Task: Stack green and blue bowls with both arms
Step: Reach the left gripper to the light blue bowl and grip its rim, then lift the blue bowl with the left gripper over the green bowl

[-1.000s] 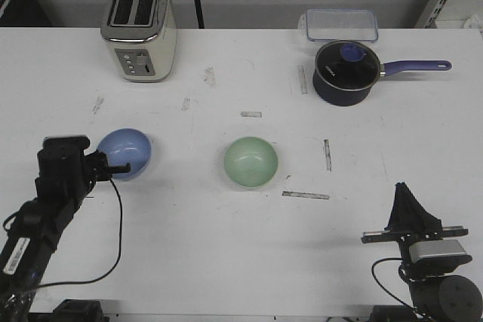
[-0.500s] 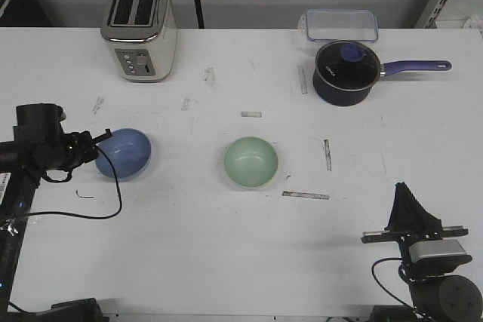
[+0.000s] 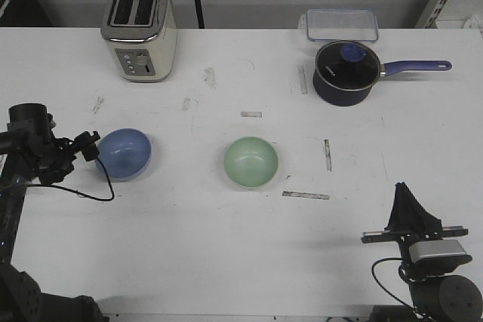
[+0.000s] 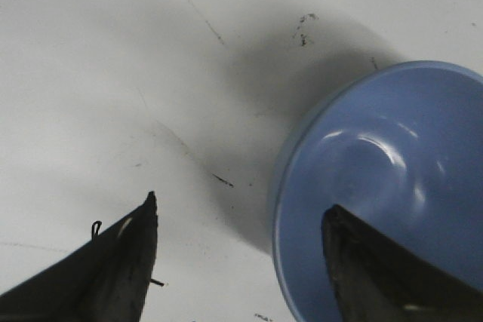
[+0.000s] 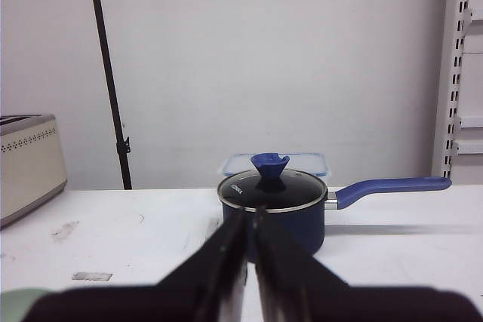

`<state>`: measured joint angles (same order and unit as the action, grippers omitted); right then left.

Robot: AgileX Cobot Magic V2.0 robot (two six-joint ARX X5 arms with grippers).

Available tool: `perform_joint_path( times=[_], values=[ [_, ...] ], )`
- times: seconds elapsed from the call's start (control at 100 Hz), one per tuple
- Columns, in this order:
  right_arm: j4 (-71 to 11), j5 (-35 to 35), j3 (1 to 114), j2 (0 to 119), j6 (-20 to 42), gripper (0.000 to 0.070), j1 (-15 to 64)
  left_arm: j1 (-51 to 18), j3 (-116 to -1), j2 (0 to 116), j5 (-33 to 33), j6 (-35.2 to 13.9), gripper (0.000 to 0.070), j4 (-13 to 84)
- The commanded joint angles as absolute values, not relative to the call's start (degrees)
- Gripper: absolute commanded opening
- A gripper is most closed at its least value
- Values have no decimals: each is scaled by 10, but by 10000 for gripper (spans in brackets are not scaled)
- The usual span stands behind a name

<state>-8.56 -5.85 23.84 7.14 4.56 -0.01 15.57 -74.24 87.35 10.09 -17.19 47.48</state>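
We see the blue bowl (image 3: 124, 153) resting upright on the white table (image 3: 189, 239), on the left side, with the green bowl (image 3: 250, 163) well apart to its right, near the middle. Both bowls sit open side up, each on its own.

Our left gripper (image 3: 90, 146) hangs at the blue bowl's left edge. In the left wrist view its jaws stand wide: one finger (image 4: 113, 277) is outside the bowl over bare table, the other (image 4: 385, 277) lies over the bowl's inner surface, so the rim sits between them. We cannot tell whether either finger touches the bowl. The left arm (image 3: 30, 148) reaches in from the left edge of the table, a thin black cable (image 3: 94, 190) looping below it.

Our right gripper (image 3: 406, 205) sits near the right front corner, well apart from both bowls. In the right wrist view its fingers (image 5: 226, 262) are pressed together with nothing between them, pointing toward the far side.

On the far side a navy saucepan (image 3: 346, 72) with a glass lid and purple handle stands to the right, a clear container (image 3: 341, 23) just behind it. A cream toaster (image 3: 139, 28) stands at the far left. Short strips of tape (image 3: 306, 195) mark the table near the green bowl.
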Motion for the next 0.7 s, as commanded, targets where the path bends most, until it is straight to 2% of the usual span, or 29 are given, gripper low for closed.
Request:
perform_joint_path(
  times=[0.0,0.35,0.53,0.6,0.69],
  values=[
    [-81,-58,237,70,51,7,0,154,-753,896,120,-156,416,469],
    [-81,-58,237,70,51,7,0,137,-753,966,136,-144,391,449],
    [-81,-58,237,70,51,7,0,136,-753,977,136,-144,120,448],
    [-81,-58,237,70,51,7,0,135,-753,977,136,-144,74,445],
    [-81,-58,237,70,51,7,0,135,-753,977,136,-144,67,445]
  ],
)
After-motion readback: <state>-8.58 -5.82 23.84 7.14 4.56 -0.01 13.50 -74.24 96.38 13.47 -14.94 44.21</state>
